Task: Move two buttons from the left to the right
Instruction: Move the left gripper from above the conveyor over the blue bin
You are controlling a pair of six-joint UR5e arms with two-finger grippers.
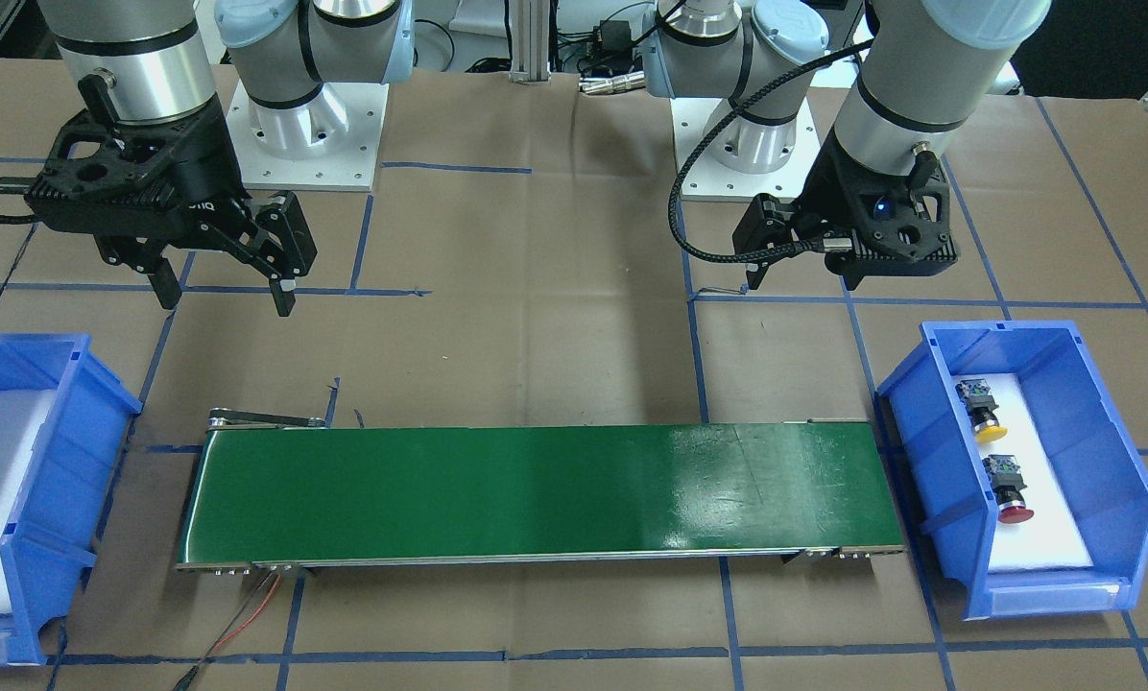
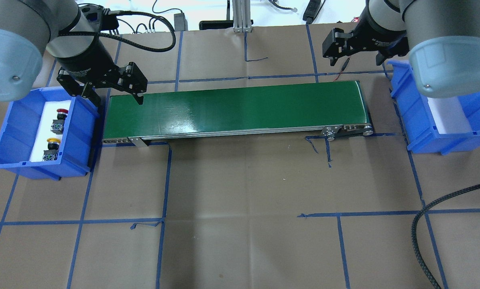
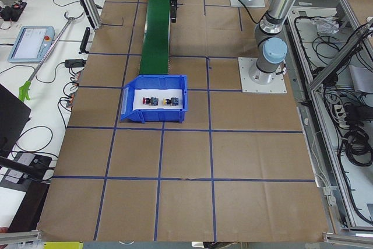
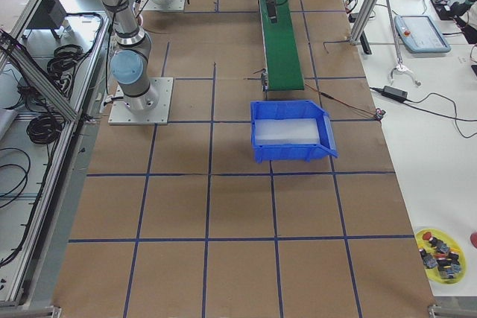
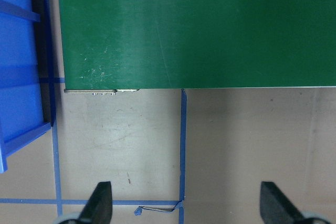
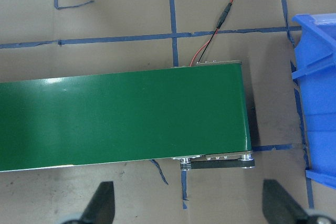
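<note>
The yellow-capped button (image 2: 51, 146) and the red-capped button (image 2: 60, 116) lie on white foam in the blue bin (image 2: 7, 132) on my left. They also show in the front view, yellow (image 1: 985, 413) and red (image 1: 1011, 494). My left gripper (image 2: 117, 98) is open and empty, hovering over the table by the conveyor's left end beside that bin. Its wrist view shows its spread fingertips (image 5: 100, 203). My right gripper (image 2: 354, 60) is open and empty, above the table behind the conveyor's right end. It also shows in the front view (image 1: 224, 293).
A green conveyor belt (image 2: 240, 108) runs between the two bins. A second blue bin (image 2: 424, 128) with bare white foam stands at its right end. Red and black wires (image 6: 220, 24) lead to the belt's far right corner. A yellow dish (image 4: 440, 251) of spare buttons sits on the side bench.
</note>
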